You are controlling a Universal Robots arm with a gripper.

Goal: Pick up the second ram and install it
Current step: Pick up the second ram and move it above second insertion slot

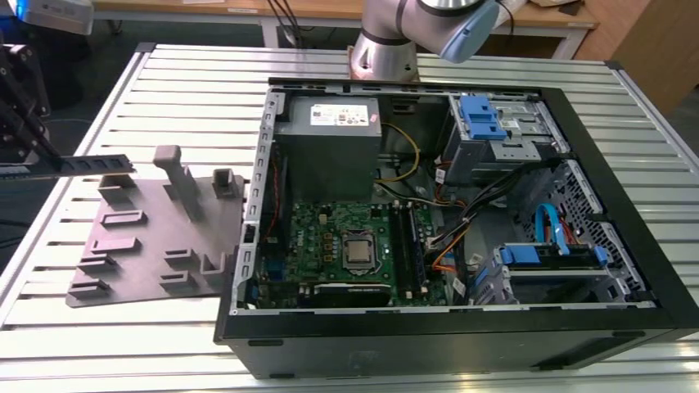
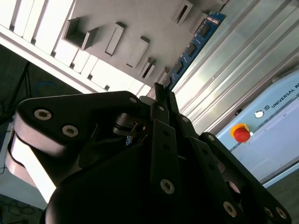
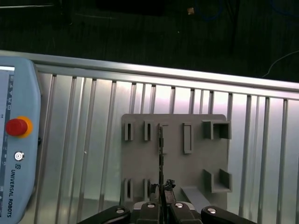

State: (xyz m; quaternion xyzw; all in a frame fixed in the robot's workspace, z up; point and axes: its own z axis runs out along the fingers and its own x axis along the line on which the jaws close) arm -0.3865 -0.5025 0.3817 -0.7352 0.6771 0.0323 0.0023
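Observation:
The second ram (image 1: pixel 96 164) is a slim dark strip held level well above the far end of the grey tray (image 1: pixel 142 262), at the exterior view's left. My gripper (image 1: pixel 52 169) is shut on the middle part of it. In the second wrist view the ram (image 2: pixel 189 49) shows blue with black chips, reaching away from the black fingers (image 2: pixel 161 109) over the tray (image 2: pixel 135 23). In the first wrist view the ram (image 3: pixel 160 154) appears edge-on as a thin line over the tray (image 3: pixel 196 163), with the gripper (image 3: pixel 161 201) closed around its middle part.
An open computer case (image 1: pixel 590 164) lies on the slatted metal table (image 1: pixel 164 74) at the exterior view's right, with the green board (image 1: pixel 327 233), silver processor (image 1: pixel 358 250) and dark memory slots (image 1: pixel 410 246) inside. A pendant with a red button (image 3: pixel 16 126) lies beside the tray.

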